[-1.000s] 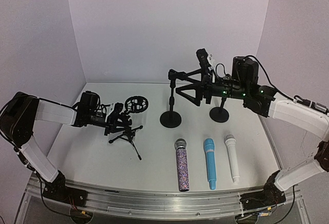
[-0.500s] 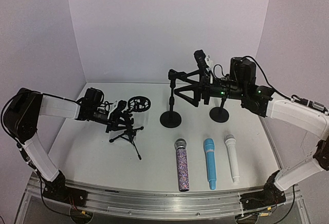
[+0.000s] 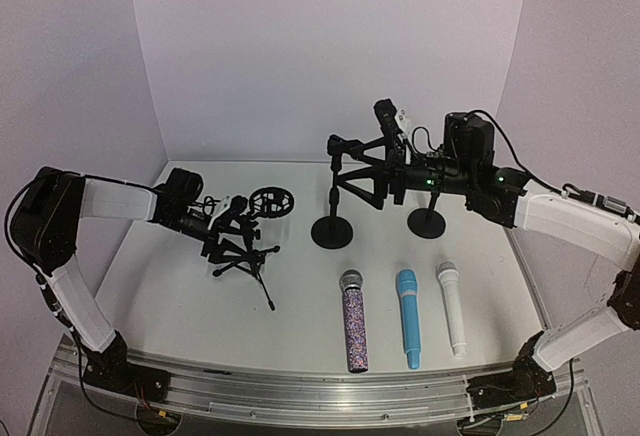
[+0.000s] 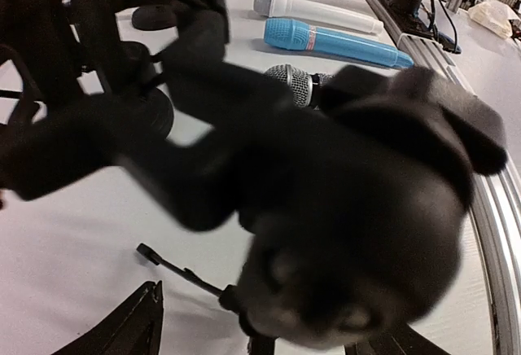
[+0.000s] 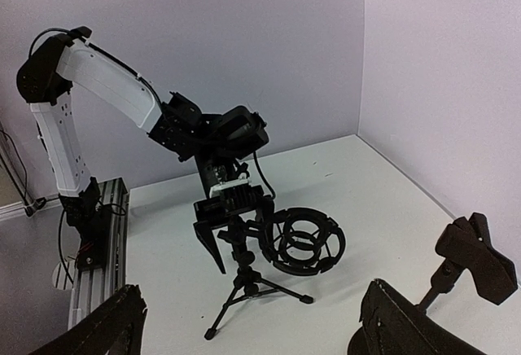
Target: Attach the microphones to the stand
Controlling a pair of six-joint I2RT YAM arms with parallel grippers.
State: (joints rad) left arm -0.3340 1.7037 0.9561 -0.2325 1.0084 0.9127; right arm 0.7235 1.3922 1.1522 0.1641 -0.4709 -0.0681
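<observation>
Three microphones lie side by side near the front: a glittery one (image 3: 353, 323), a light blue one (image 3: 407, 318) and a white one (image 3: 452, 309). The left wrist view also shows the white (image 4: 317, 13), the blue (image 4: 334, 41) and the mesh head of the glittery one (image 4: 293, 83). A small tripod stand (image 3: 246, 256) with a ring shock mount (image 3: 268, 202) stands at the left. My left gripper (image 3: 226, 232) is open, its fingers astride the stand's upper post (image 5: 242, 245). My right gripper (image 3: 366, 174) hangs open and empty beside the clip (image 3: 340, 145) of a round-base stand (image 3: 332, 231).
A second round-base stand (image 3: 428, 221) stands behind my right gripper, the clip (image 5: 476, 257) of the first one at the right edge of the right wrist view. White walls close the back and both sides. The aluminium rail (image 3: 300, 394) with the arm bases runs along the front edge.
My left gripper has opened and let go of the tripod stand's upper part, after shifting slightly right. The right arm has crept a little to the left.
</observation>
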